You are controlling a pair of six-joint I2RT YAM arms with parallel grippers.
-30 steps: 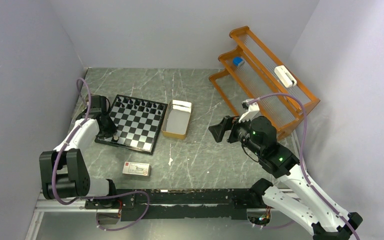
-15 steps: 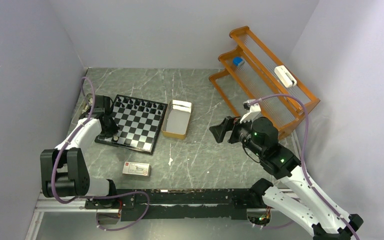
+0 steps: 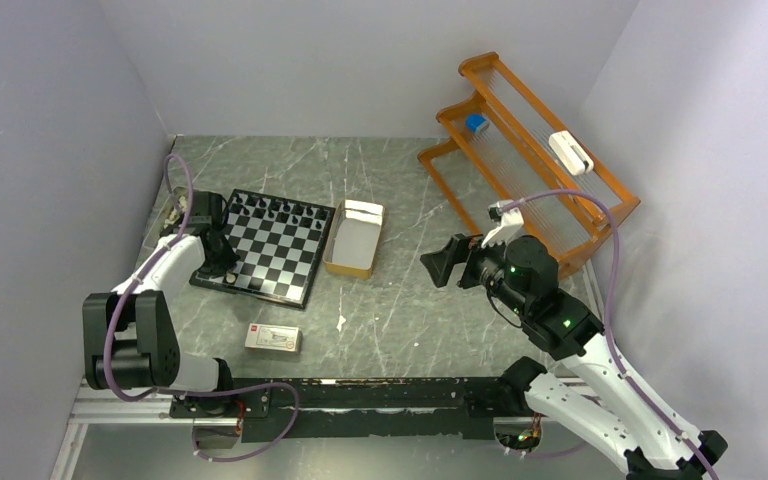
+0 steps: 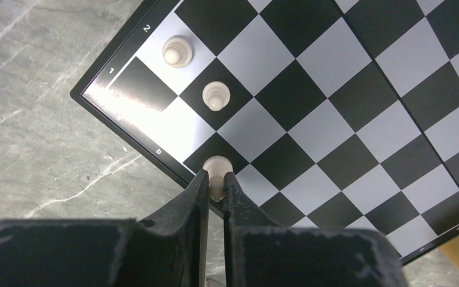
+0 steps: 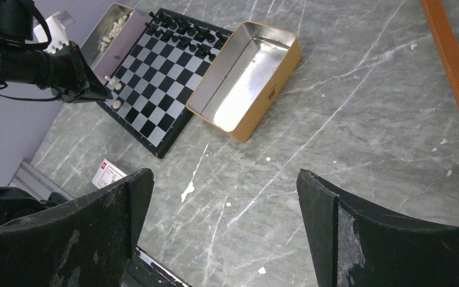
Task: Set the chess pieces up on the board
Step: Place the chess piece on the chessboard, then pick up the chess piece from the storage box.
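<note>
Grey marbled tabletop (image 3: 410, 310), boxed in by plain pale walls, carries the board (image 3: 265, 245), a small black-and-white chessboard with a black rim, lying left of centre. Along the board's far edge stands a row of black pieces (image 3: 280, 210). At the board's near left corner the left gripper (image 4: 215, 179) points down, its two dark fingers nearly together and pinching a pale piece (image 4: 217, 170) that stands on a black square at the board's edge. Two more pale pawns (image 4: 216, 95) stand on neighbouring squares just inward of it, apart from each other and from the fingers. Just off the board's left side sits a metal tin (image 5: 115, 27) with further pale figurines inside. Just off the board's right side lies an open tan box (image 3: 353, 240), its shiny inside showing. Near the board's front edge, on the table, is a small white-and-red carton (image 3: 273, 339). Well to the right of the board the right gripper (image 3: 440, 262) hangs above the table with its jaws spread wide, holding nothing. Farther right of the board, by the wall, stands an orange rack (image 3: 530, 160).
</note>
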